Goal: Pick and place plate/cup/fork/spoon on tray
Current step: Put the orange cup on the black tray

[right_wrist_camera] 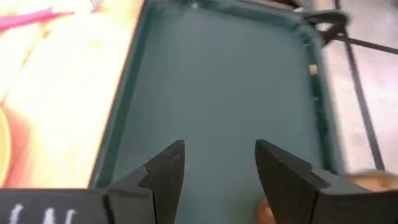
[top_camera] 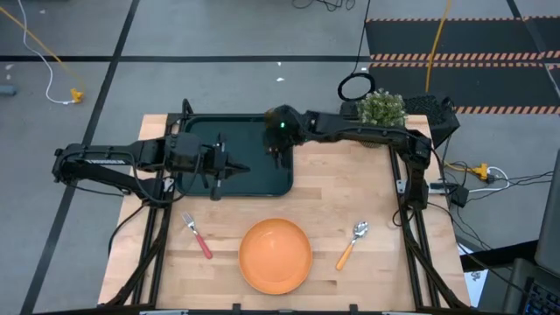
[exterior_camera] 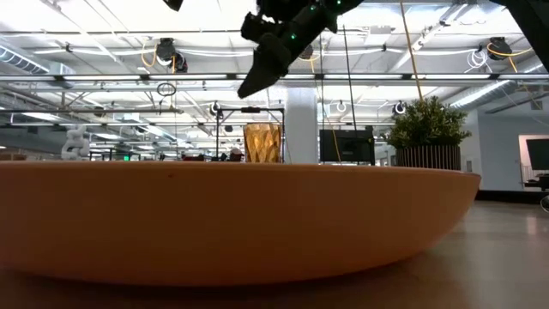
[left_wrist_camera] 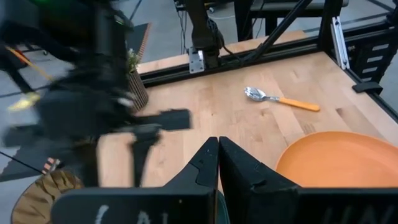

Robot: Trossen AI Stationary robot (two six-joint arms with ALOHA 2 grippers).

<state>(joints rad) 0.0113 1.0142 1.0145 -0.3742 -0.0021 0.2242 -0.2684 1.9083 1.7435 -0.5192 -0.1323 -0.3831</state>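
- The table (top_camera: 376,201), a light wooden top, is filling the middle of the high view and carrying everything else.
- The tray (top_camera: 197,140) is lying in the upper left part of the table in the high view, dark green-black with a raised rim; in the right wrist view its bare floor (right_wrist_camera: 217,81) is taking up most of the frame.
- The plate (top_camera: 276,255) is sitting at the bottom centre of the high view, flat on the wood and well apart from the tray; in the low view its orange rim (exterior_camera: 232,215) is filling the whole foreground.
- The cup (exterior_camera: 262,142) is standing upright just above the plate's rim in the middle of the low view, under the right arm; the high view is showing only a brown edge of it.
- The left gripper (top_camera: 229,167) is hanging over the tray's centre in the high view, its two fingers pressed together with nothing between them.
- The right gripper (right_wrist_camera: 217,165) is hovering over the tray's right part, near its upper right corner in the high view, fingers spread apart and holding nothing.
- The spoon (top_camera: 353,242) is lying at lower right of the high view, just right of the plate, bowl toward the top.
- The fork (top_camera: 198,236) is lying at lower left, left of the plate and below the tray, tines toward the top.
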